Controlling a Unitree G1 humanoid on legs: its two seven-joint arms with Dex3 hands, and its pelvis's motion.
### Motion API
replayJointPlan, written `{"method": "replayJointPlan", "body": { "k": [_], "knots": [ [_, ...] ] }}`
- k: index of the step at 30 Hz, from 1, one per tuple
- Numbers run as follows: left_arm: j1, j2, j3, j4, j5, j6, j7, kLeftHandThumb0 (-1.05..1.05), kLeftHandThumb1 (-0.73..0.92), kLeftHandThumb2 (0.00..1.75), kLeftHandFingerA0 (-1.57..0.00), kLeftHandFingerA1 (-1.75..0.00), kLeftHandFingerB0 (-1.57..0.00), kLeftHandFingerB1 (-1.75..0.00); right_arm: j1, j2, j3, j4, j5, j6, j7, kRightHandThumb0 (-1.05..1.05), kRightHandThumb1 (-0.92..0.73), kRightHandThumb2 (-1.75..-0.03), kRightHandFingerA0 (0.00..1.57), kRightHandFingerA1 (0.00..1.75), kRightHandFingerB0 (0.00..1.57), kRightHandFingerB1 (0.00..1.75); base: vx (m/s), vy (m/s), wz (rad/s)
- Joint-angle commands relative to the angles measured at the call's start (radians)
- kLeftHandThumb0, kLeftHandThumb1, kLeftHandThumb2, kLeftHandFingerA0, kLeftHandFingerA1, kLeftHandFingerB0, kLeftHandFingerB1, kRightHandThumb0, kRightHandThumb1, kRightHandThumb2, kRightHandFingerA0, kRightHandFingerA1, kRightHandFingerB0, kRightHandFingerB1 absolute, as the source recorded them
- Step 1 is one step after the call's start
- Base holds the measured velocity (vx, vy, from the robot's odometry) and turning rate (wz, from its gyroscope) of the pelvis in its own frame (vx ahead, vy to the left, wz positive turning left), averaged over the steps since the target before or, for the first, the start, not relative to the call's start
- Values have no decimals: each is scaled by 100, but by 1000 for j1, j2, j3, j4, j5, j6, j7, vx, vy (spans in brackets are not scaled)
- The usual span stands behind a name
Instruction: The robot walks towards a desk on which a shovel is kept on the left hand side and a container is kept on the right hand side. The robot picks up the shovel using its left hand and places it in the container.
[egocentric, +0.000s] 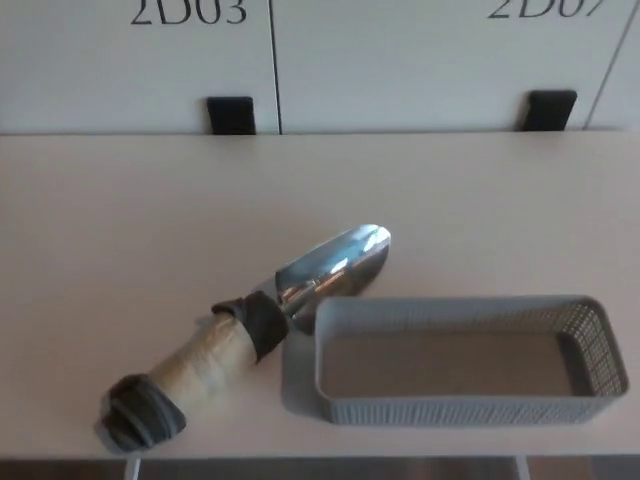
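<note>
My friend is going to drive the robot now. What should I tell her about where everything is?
Hands: neither the left nor the right hand shows in the head view.
Shovel: lying on the desk, left of the container, blade tip pointing up and right, blade beside the container's far-left corner.
Container: grey mesh basket at right, nothing inside it.
Done: the robot is at the desk.
Left: grasp the shovel with the left hand, then place it in the container.
</note>
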Motion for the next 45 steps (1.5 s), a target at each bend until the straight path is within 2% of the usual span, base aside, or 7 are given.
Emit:
{"method": "replayJointPlan", "body": {
  "k": [1,3,11,12,20,22,45],
  "knots": [
    [-7,10,5,-13,3,-16,7,-23,63,58,-52,-43,-40,-37,-8,0,0,-7,3,-21,-4,-47,-49,-77,55,58,32,48,0,0,0],
    [-5,7,6,-26,-4,7,6,-23,63,58,-53,-43,-40,-37,3,3,1,-30,4,-17,-4,-37,-61,-58,60,49,38,39,-68,115,-5],
    [-24,14,8,2,-6,-4,-13,-24,63,58,-52,-43,-40,-37,-14,-4,4,3,-5,-31,-3,-47,-49,-77,54,57,32,48,-20,327,-12],
    [-24,14,9,3,-8,-4,-15,-24,63,59,-52,-43,-41,-37,-18,-4,2,11,-1,-33,0,-40,-60,-57,61,47,39,38,-6,169,-10],
    [-17,13,6,-13,-2,2,-13,-23,63,59,-53,-43,-41,-37,-14,-6,6,2,-4,-29,1,-41,-61,-57,62,48,39,38,-19,56,14],
    [-23,12,7,2,4,-10,-7,-25,62,58,-55,-43,-43,-37,-18,-9,8,12,-10,-35,-2,-48,-49,-78,56,58,33,48,-70,194,-8],
    [54,52,-134,-48,91,-98,-13,-33,60,58,-54,-42,-40,-35,-13,9,14,-63,8,43,9,-35,-61,-58,59,47,41,39,-90,75,-6]
  ]
}}
